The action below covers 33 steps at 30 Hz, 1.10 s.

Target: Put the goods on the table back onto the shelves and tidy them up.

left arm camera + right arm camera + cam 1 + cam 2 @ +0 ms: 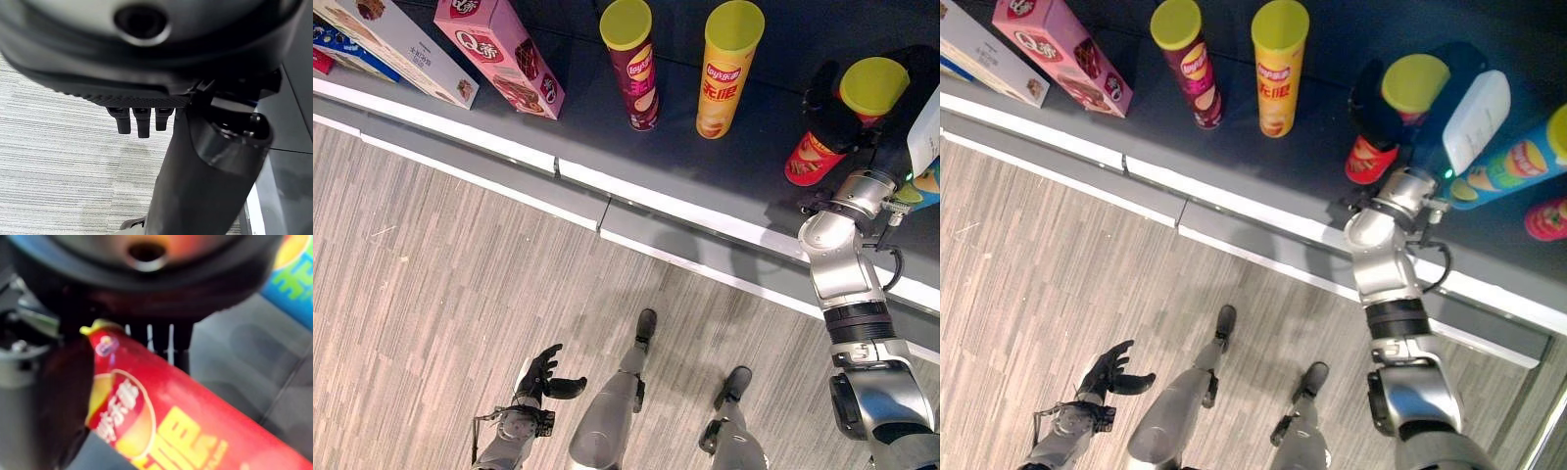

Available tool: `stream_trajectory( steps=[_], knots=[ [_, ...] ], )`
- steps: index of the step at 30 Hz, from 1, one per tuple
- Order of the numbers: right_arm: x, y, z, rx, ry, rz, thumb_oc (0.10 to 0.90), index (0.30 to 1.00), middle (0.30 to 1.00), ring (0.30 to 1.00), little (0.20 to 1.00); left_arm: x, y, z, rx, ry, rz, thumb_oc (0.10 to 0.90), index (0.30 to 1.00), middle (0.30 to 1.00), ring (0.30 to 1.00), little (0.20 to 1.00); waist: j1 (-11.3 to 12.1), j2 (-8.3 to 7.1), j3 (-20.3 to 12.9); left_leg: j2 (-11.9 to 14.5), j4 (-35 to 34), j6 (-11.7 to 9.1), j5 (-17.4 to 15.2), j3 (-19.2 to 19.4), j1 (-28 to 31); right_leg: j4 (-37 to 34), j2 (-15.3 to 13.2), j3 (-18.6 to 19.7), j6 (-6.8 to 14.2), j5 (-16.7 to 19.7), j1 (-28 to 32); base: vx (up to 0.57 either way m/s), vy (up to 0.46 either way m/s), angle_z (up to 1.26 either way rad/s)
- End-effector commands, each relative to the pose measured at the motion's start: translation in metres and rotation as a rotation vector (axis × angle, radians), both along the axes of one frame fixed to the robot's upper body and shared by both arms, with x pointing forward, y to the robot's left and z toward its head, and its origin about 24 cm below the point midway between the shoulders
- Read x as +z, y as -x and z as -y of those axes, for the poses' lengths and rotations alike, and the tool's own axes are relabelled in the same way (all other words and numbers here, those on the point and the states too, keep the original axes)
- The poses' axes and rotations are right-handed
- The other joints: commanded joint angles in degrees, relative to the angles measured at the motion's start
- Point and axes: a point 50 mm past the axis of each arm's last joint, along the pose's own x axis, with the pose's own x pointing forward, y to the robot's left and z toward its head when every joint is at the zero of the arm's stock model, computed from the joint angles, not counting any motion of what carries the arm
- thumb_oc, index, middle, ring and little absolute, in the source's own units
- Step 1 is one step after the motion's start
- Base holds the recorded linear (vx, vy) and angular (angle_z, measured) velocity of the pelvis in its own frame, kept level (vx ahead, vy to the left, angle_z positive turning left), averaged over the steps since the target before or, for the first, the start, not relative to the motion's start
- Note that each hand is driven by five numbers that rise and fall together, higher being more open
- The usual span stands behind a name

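A red chip can (808, 160) with a yellow lid stands tilted on the dark shelf (607, 147), at its right part. My right hand (832, 122) reaches over the shelf edge and is curled round this can. In the right wrist view the red can (171, 431) lies between the thumb and the fingers (146, 335). My left hand (543, 377) hangs low over the wooden floor at the lower left, its fingers (139, 122) relaxed and holding nothing.
On the shelf stand a maroon can (633, 64) and a yellow can (724, 69), with a pink box (499, 54) and a pale box (396, 39) further left. A blue can (1503, 166) and another red can (1547, 217) lie right of my hand. A white strip (675, 211) marks the shelf front.
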Motion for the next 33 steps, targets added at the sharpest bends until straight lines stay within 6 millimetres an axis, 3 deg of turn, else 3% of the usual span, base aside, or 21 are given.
stream_trajectory(
  steps=[1, 9, 18, 23, 24, 33],
  knots=[
    [0.029, 0.016, -0.001, 0.013, 0.105, 0.156, 0.8, 0.9, 0.9, 0.9, 0.9, -0.004, 0.011, -0.01, 0.014, -0.064, -0.01, 0.8, 0.9, 0.9, 0.9, 0.9, 0.57, -0.49, -3.7, 2.04, 1.92, -4.2, -6.75, -0.15, 0.2, 2.92, -5.86, -0.29, 3.69, 1.26, -1.74, 0.0, 0.0, 0.0],
    [0.025, 0.014, -0.003, 0.03, 0.103, 0.137, 0.8, 0.9, 0.9, 0.9, 0.9, -0.004, 0.011, -0.01, 0.014, -0.064, -0.017, 0.8, 0.9, 0.9, 0.9, 0.9, 0.31, -1.2, -4.16, 2.17, 2.49, -4.17, -7.19, 0.14, 0.32, 2.97, -5.87, -0.27, 3.72, 1.38, -1.58, -0.01, 0.002, 0.0],
    [0.019, 0.021, -0.019, 0.122, 0.157, 0.118, 0.8, 0.9, 0.9, 0.9, 0.9, -0.008, 0.013, -0.014, 0.024, -0.073, -0.058, 0.8, 0.9, 0.9, 0.9, 0.9, -0.7, -4.09, -6.65, 3.41, 2.54, -4.25, -7.93, 1.14, 2.64, 2.76, -5.54, -0.18, 3.59, 1.72, -0.11, 0.0, -0.003, -0.01],
    [-0.014, 0.028, -0.03, 0.261, 0.12, 0.004, 0.8, 0.9, 0.9, 0.9, 0.9, -0.018, 0.029, -0.022, 0.056, -0.089, -0.145, 0.8, 0.9, 0.9, 0.9, 0.9, -2.46, -6.95, -9.97, 4.49, 1.22, -4.05, -8.59, 3.05, 6.98, 1.95, -5.28, -0.2, 3.62, 2.16, 2.43, 0.05, 0.006, -0.11],
    [-0.034, 0.033, -0.034, 0.36, 0.068, -0.073, 0.8, 0.9, 0.9, 0.9, 0.9, -0.025, 0.04, -0.027, 0.076, -0.099, -0.204, 0.8, 0.9, 0.9, 0.9, 0.9, -3.84, -8.17, -12.02, 4.53, 0.49, -3.89, -9.14, 4.5, 9.13, 1.76, -5.42, -0.46, 3.88, 2.67, 3.7, 0.07, 0.044, -0.27],
    [-0.08, 0.049, -0.035, 0.571, -0.051, -0.267, 0.8, 0.9, 0.9, 0.9, 0.9, -0.038, 0.069, -0.036, 0.14, -0.094, -0.315, 0.8, 0.9, 0.9, 0.9, 0.9, -6.75, -9.97, -15.74, 4.47, 0.39, -3.07, -11.29, 7.16, 14.84, 1.92, -5.54, 1.8, 3.97, 2.5, 6.53, 0.07, 0.05, -0.23]
  ],
)
